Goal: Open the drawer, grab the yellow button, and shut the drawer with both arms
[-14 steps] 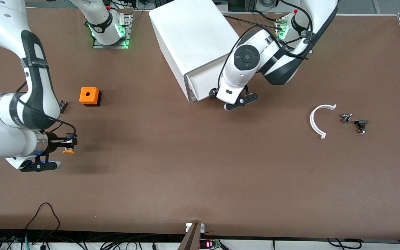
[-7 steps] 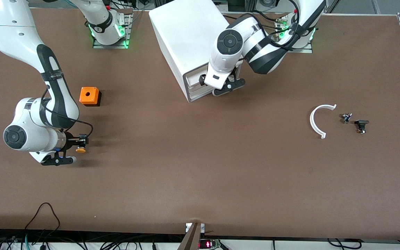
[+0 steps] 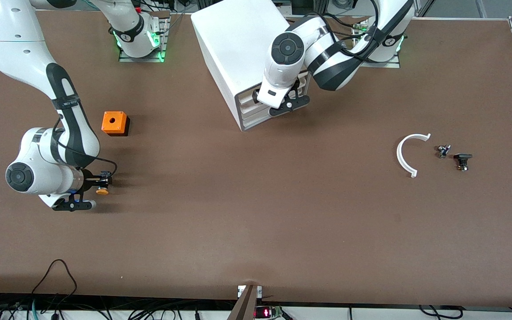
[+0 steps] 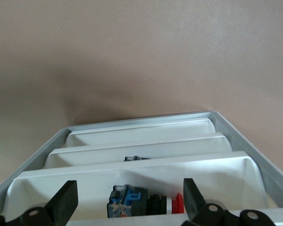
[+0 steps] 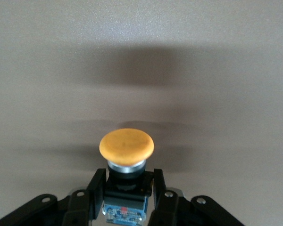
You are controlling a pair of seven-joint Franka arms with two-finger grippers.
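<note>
- right tool [image 3: 98,182] is clamped on the black body of the button [image 3: 102,191], low over bare surface [image 3: 256,231] at the right arm's end, nearer the front camera than the orange cube [image 3: 114,123].
- the right wrist view shows the orange cap [image 5: 126,144] sticking out past my fingers [image 5: 96,185], both pads on the body sides. i can't tell whether the button touches the surface.
- left tool [image 3: 278,100] is spread wide at the front of the cabinet [image 3: 242,53], nothing between its fingers [image 4: 63,200].
- the left wrist view looks down the stepped drawer fronts. the second drawer [image 4: 132,186] from that camera holds a blue and black part with a red tip [image 4: 146,205]; the nearest one looks slightly proud or not fully home. i can't tell the amount.
- step in hand as i judge it: seat the drawer with the left and park the button with the right.
- doing it well: push square on the cream front, centred near the handle, so the tray doesn't rack in its slide. slow finish, stop on contact, no shoving the cabinet along the surface.
- keep the left fingers clear of the three lower fronts so only the top one moves.
- right side: lower till the button bears on the surface before letting go, cap sideways as it is, so it doesn't roll or drop.
- writing: none readable. the band on the right arm [image 3: 66,103] has small print i can't make out, and a label on the button body [image 5: 123,213] is too small to read.
</note>
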